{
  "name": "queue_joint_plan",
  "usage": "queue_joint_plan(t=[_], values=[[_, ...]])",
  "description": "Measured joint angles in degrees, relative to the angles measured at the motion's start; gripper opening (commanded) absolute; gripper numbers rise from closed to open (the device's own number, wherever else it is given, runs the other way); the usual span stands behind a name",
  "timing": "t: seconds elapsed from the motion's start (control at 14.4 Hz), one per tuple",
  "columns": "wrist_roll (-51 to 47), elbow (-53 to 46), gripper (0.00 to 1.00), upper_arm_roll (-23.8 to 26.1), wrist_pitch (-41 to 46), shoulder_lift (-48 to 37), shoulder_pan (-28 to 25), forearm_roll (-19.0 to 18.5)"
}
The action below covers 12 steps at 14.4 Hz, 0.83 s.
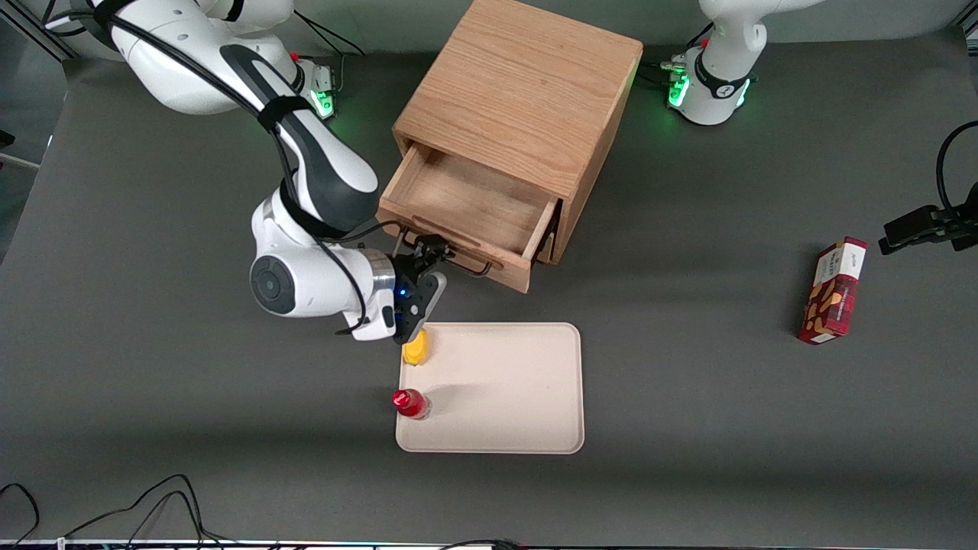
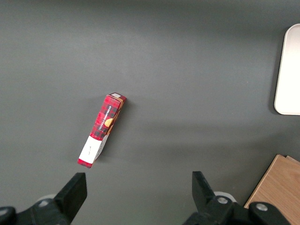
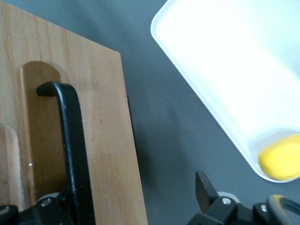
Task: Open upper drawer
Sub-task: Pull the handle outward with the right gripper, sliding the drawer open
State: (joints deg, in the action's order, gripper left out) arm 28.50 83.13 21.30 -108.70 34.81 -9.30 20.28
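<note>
While seemingly spread, gripper over table

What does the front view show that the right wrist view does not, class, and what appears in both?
Only the front view shows the whole cabinet, the upper drawer pulled out with its bare wooden inside, the red-capped bottle on the tray, and the red snack box toward the parked arm's end of the table.

Only the right wrist view shows the recess cut into the drawer front under the handle.

Both show the black handle with the gripper at it, the cream tray and the yellow object in its corner.
</note>
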Motion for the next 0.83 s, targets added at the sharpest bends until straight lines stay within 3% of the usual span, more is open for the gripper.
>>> queue_joint_plan(t=[0.83], values=[[0.00,-13.68,1.00,-3.46,7.25,7.25,0.09,-1.13]])
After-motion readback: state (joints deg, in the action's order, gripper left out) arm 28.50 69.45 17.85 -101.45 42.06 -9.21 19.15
